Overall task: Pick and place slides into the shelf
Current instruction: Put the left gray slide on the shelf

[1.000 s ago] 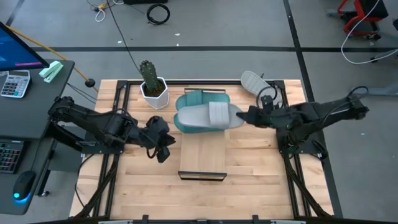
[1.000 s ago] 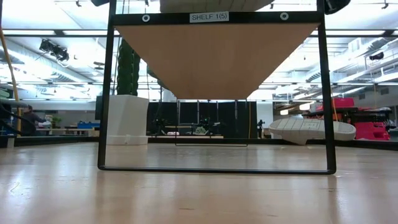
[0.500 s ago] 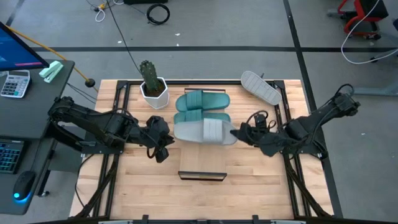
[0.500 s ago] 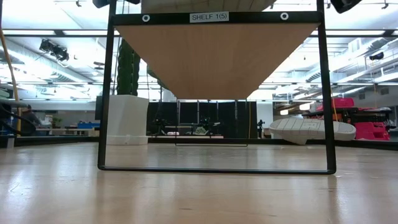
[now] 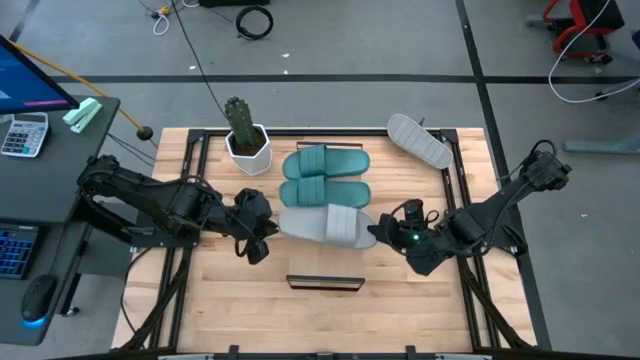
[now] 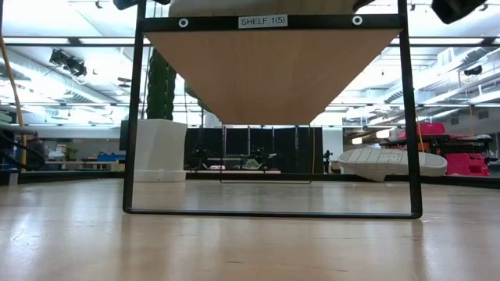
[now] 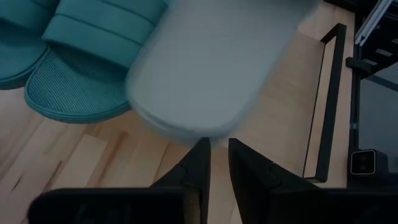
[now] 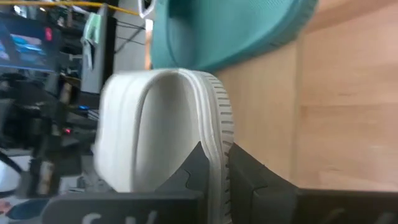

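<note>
Grey slide (image 5: 325, 224) carried forward along shelf (image 5: 325, 262), right claw (image 5: 378, 229) clamped on its edge

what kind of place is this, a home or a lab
Most likely a robotics lab or workshop: a bare concrete floor with loose cables, a desk with a calculator beside the wooden table, and an open hall with ceiling lights behind.

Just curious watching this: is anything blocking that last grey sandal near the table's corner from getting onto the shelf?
Nothing visible. The grey sandal lies alone by the far right corner, and the shelf is bare beside the sandal held by the right gripper.
</note>
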Robot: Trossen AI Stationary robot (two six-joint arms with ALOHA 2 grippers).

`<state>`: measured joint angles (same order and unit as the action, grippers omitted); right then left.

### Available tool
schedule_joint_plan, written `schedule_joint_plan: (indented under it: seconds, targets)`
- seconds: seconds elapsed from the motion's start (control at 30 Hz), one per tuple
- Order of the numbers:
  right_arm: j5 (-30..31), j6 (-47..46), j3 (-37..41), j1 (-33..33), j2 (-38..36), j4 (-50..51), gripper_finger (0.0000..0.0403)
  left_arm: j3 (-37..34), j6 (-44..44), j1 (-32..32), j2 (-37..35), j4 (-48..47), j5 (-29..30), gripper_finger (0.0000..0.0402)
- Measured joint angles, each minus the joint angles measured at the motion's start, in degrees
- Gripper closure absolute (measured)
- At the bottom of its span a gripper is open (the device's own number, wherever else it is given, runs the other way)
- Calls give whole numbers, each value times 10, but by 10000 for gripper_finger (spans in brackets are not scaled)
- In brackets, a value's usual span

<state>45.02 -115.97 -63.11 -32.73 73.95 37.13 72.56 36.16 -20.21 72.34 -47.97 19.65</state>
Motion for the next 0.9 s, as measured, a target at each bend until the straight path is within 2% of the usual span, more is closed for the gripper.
schedule_joint_plan:
  seconds: [0.9]
  targets:
    - [-1,-39,1,-7,11,70,371,0,2,0,0,-1,0,343]
